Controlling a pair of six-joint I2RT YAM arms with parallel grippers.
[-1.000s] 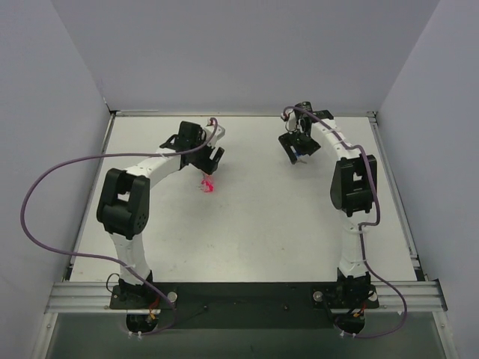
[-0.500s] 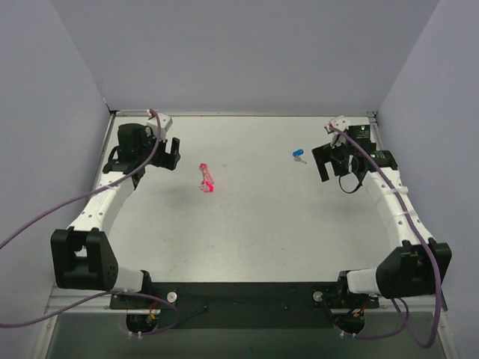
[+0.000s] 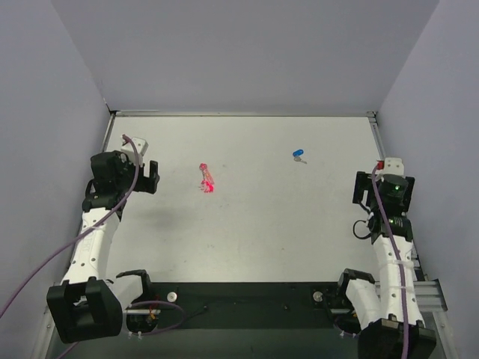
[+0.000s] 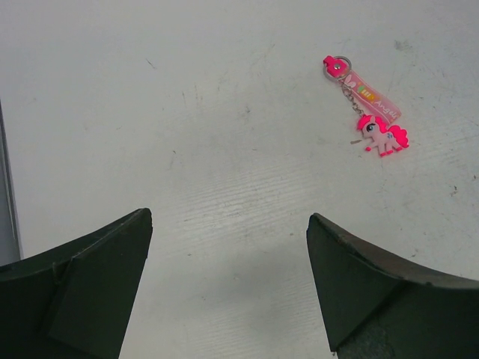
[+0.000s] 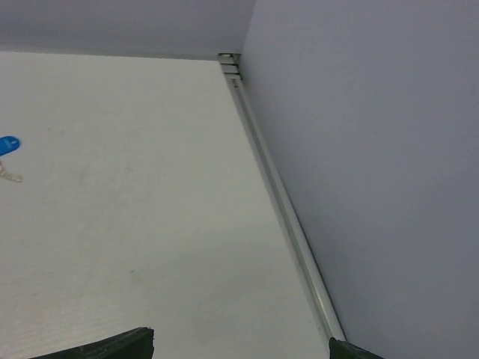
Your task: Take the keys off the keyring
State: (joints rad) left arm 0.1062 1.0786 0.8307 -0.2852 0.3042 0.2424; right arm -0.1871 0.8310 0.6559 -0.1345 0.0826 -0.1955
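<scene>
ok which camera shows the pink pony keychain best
Left wrist: the pink pony keychain lies in plain sight, its ring, chain, tag and pony charm all distinct. Top external shows it only as a tiny pink smudge. Right wrist does not show it.

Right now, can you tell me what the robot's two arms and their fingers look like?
The two arms match. The left arm and the right arm are each built of slim white links joined by chunky black joint housings. A thin purple cable trails along each one. The fingers are matte black wedges that taper to blunt tips. I can make out no lettering on either arm.
</scene>
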